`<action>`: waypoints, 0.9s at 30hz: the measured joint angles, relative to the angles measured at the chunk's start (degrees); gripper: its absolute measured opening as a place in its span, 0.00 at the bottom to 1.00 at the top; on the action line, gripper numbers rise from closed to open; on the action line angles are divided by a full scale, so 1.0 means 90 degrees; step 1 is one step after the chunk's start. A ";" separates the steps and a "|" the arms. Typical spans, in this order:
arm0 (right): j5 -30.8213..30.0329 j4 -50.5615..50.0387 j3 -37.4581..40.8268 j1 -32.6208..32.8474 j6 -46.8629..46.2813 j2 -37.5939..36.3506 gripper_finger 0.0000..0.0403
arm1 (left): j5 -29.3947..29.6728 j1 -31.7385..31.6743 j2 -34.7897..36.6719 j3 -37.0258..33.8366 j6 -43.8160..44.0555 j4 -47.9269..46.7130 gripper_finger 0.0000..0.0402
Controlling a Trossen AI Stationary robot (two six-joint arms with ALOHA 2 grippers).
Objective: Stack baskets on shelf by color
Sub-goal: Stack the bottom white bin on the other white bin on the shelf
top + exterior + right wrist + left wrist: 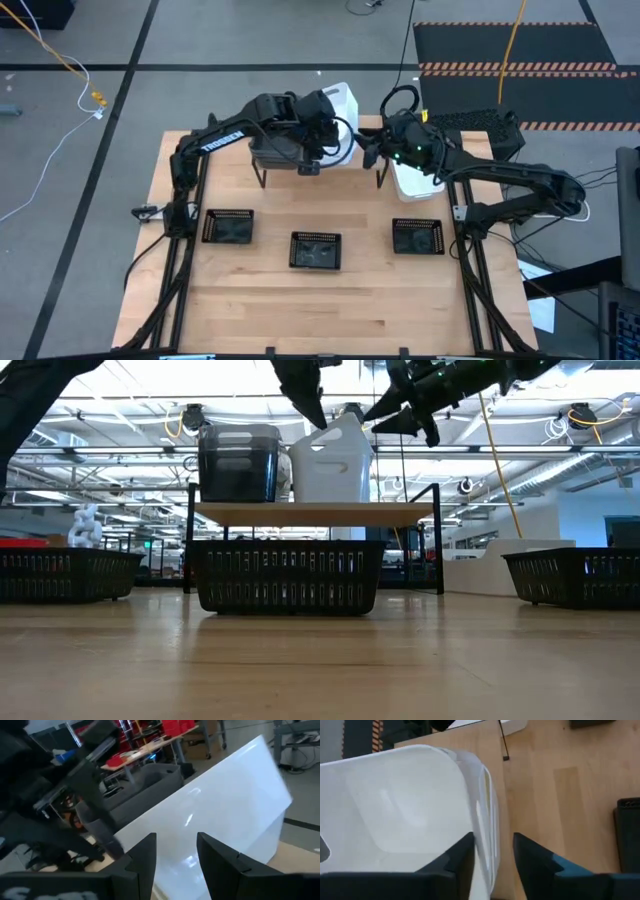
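Observation:
The shelf carries stacked dark grey baskets on its left part. Beside them a white basket stands tilted on the plank, and a second white rim shows nested under it in the left wrist view. My left gripper is open over this basket's wall. My right gripper is open, close to the basket's outer wall on the right side. I cannot tell whether it touches. My left gripper comes from above with one finger inside the white basket and the other outside, astride the rim. The inner finger lies against the wall. Bare wood shows between the outer finger and the rim. The basket's bottom rests on the shelf, tilted.
Another white basket sits on the table right of the shelf. Three black mesh trays lie in a row on the table nearer the front. The near half of the table is bare wood.

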State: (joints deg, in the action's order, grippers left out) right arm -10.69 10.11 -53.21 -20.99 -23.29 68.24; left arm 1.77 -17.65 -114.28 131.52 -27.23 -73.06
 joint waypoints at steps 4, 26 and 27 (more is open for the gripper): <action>-0.0209 -0.0027 0.0000 0.0004 0.0010 -0.0055 0.33 | 0.0100 0.0010 0.0044 0.0000 0.0073 0.0187 0.16; -0.0632 -0.1384 0.0000 0.0006 0.0155 -0.0067 0.33 | 0.0399 0.0142 0.0121 0.0000 0.0241 0.0962 0.06; -0.0627 -0.1622 0.0000 -0.0010 0.0345 -0.0268 0.33 | 0.0416 0.0141 0.0121 0.0000 0.0276 0.0980 0.08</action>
State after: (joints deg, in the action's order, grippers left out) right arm -16.33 -4.49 -53.21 -21.08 -20.18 65.82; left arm 5.50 -16.38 -113.19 131.52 -24.75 -64.24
